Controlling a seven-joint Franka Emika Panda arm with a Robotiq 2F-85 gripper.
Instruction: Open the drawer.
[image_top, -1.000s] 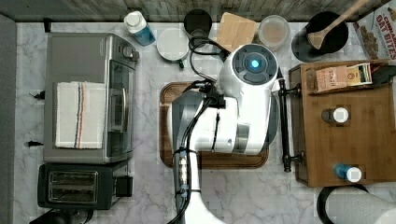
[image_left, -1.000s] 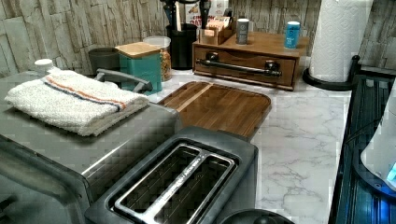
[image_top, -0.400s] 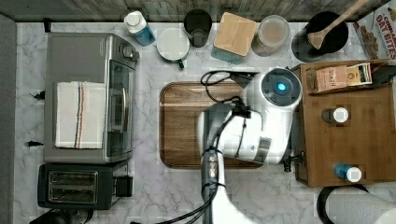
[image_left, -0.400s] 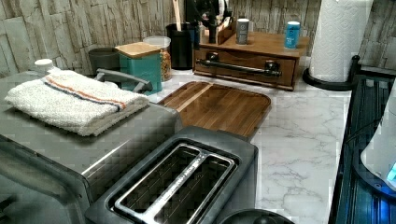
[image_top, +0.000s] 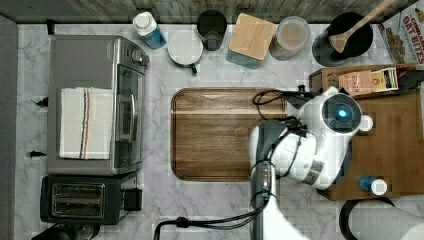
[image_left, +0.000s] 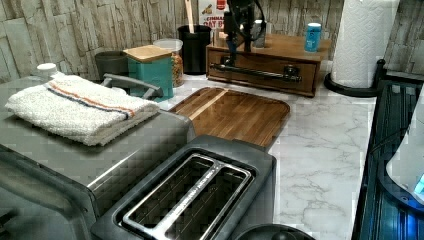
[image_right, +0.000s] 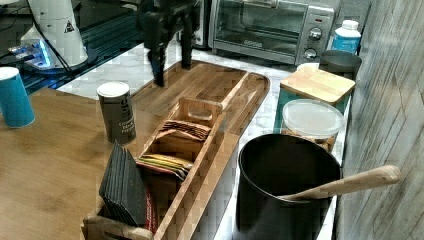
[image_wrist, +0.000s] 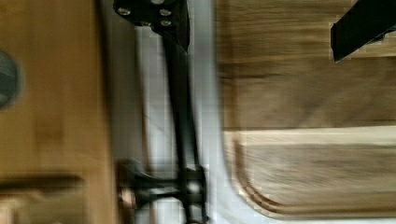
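Note:
The medium-brown drawer (image_left: 265, 84) sits shut in the front of the wooden organiser (image_left: 292, 47), its black bar handle (image_left: 260, 73) running across it. My gripper (image_left: 237, 52) hangs open just above the handle's end at the left view's left. In the wrist view the handle (image_wrist: 180, 98) runs close under one finger (image_wrist: 163, 14), while the other finger (image_wrist: 364, 23) is far out over the tray. In the right view the gripper (image_right: 172, 74) stands with its fingers spread, nothing between them. In the top view the white arm (image_top: 320, 145) covers the drawer front.
A darker rounded tray (image_top: 220, 135) lies right before the organiser. Cans (image_left: 313, 36) and a tea box (image_right: 175, 145) stand on the organiser's top. A paper towel roll (image_left: 362, 42), black pot (image_top: 350, 37), teal canister (image_top: 252, 35), toaster oven (image_top: 95, 100) and toaster (image_top: 85, 200) ring the counter.
The arm has swung from over the tray toward the top view's right, to the organiser's front edge. In the left view the gripper has dropped down close to the handle.

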